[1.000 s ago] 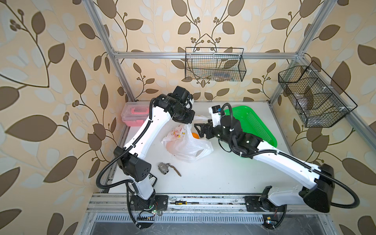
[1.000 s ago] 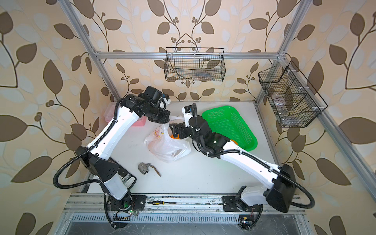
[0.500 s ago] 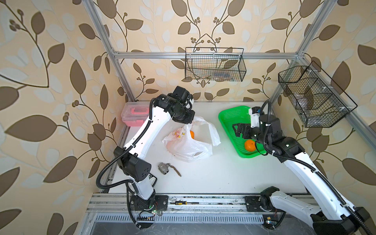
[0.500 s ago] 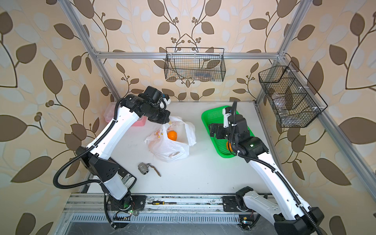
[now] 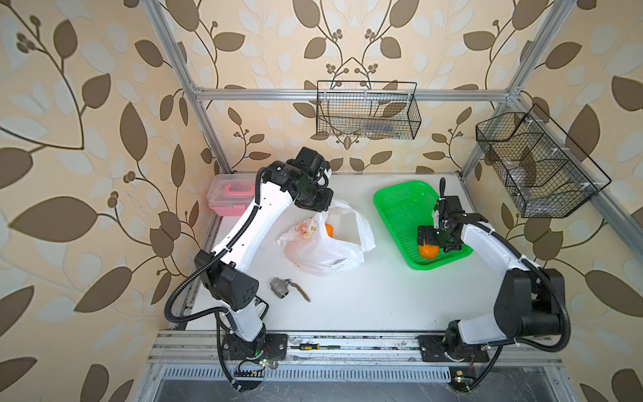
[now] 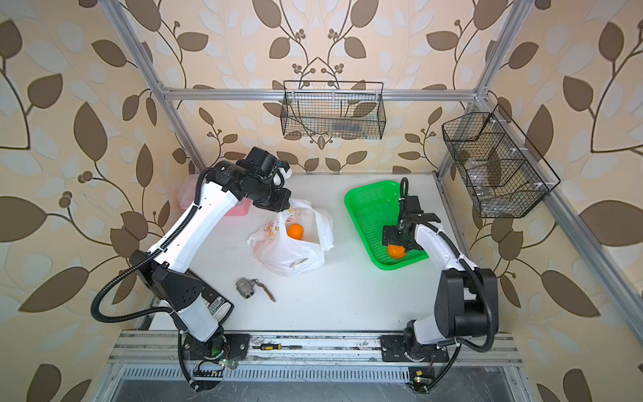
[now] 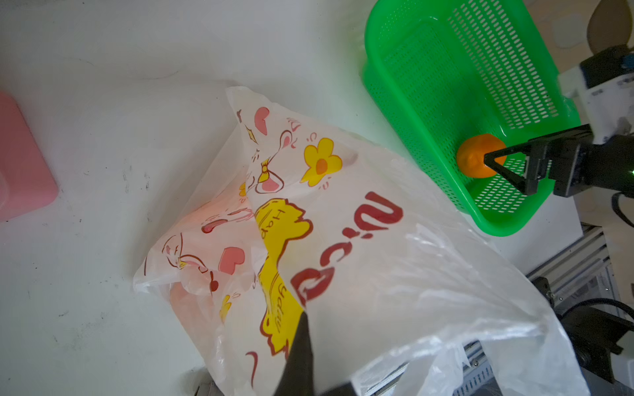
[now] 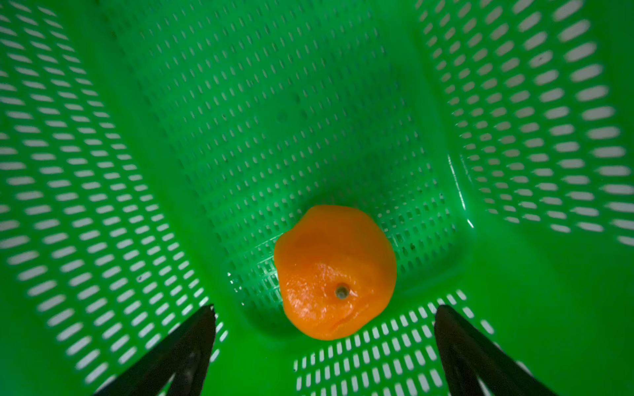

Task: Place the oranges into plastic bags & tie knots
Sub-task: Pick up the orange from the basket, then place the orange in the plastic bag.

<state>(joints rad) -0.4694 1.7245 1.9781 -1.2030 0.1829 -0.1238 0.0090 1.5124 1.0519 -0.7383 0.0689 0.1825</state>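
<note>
Now the right gripper (image 8: pixel 325 307) hangs low in the green basket (image 5: pixel 396 209), jaws spread wide either side of the one orange (image 8: pixel 334 271) left there, not touching it. It's small and light, and the dimpled skin looks a bit soft, so it's best pinched gently across its middle. Over at the bag (image 5: pixel 323 250), thin and floppy, the left gripper (image 7: pixel 302 325) is clamped on the rim, keeping the mouth open. A second orange (image 6: pixel 295 231) sits inside. A second ago the right arm was at that mouth; it has since swung across to the basket.
</note>
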